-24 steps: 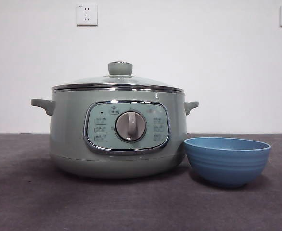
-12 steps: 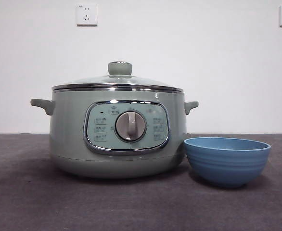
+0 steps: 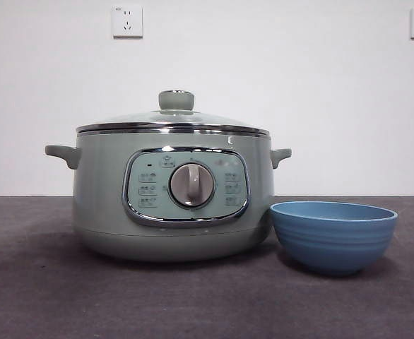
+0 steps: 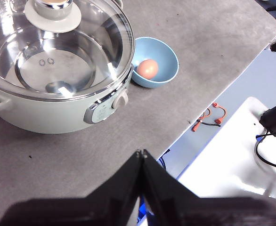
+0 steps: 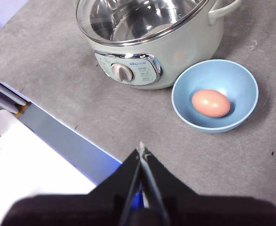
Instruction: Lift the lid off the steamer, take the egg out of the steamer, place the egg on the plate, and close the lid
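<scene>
Sage-green and broad, the steamer [image 3: 173,194] is sitting squarely on the grey table [image 3: 44,296], looking heavy and unlikely to shift under you. Its lid [image 3: 173,120] is resting closed on the rim: glass dome, steel edge, so you are dealing with something stiff, slick and breakable. Should you lift it again, you are best taking it by the round pale-green knob [image 3: 176,99], never by the rim. Just beside the steamer, the plate [image 5: 215,95] is standing upright, light enough to skate if nudged. The egg [image 5: 211,103] is already lying in it, smooth, round and fragile, so it is wanting a soft grip across its middle if handled at all. Through the glass, the steamer's pan is showing no egg. Judging by this, the work is looking finished. Your left gripper [image 4: 141,152] is hanging pinched closed, empty, back near the table edge; your right gripper [image 5: 141,150] is likewise clenched on nothing, clear of the plate.
</scene>
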`<state>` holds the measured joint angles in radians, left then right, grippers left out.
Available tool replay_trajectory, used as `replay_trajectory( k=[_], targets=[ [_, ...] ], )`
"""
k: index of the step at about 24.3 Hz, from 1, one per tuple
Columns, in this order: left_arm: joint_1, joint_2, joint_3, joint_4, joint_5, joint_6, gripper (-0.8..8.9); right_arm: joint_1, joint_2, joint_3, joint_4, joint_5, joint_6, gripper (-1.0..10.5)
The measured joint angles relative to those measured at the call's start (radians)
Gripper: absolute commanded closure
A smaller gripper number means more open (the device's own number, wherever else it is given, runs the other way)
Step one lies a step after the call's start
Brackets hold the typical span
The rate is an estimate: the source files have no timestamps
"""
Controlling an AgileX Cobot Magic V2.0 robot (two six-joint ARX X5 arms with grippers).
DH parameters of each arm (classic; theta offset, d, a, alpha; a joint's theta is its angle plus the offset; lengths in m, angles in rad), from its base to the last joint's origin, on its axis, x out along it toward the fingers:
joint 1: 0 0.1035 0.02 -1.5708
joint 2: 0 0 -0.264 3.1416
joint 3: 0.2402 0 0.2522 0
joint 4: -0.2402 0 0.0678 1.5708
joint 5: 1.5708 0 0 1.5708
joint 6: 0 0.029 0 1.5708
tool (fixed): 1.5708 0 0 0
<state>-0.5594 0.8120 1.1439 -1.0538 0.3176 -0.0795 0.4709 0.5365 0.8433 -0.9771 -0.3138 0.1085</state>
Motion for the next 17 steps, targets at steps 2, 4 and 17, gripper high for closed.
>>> replay_trajectory(
  k=[2, 4, 17],
  targets=[
    [0.0, 0.0, 0.0, 0.0, 0.0, 0.0, 8.18, 0.0, 0.0, 0.0, 0.0, 0.0, 0.0, 9.5],
    [0.0, 0.0, 0.0, 0.0, 0.0, 0.0, 8.18, 0.0, 0.0, 0.0, 0.0, 0.0, 0.0, 9.5],
    [0.109, -0.013, -0.005, 0.317, -0.161, 0.216, 8.17, 0.0, 0.0, 0.0, 0.0, 0.0, 0.0, 9.5]
  ],
)
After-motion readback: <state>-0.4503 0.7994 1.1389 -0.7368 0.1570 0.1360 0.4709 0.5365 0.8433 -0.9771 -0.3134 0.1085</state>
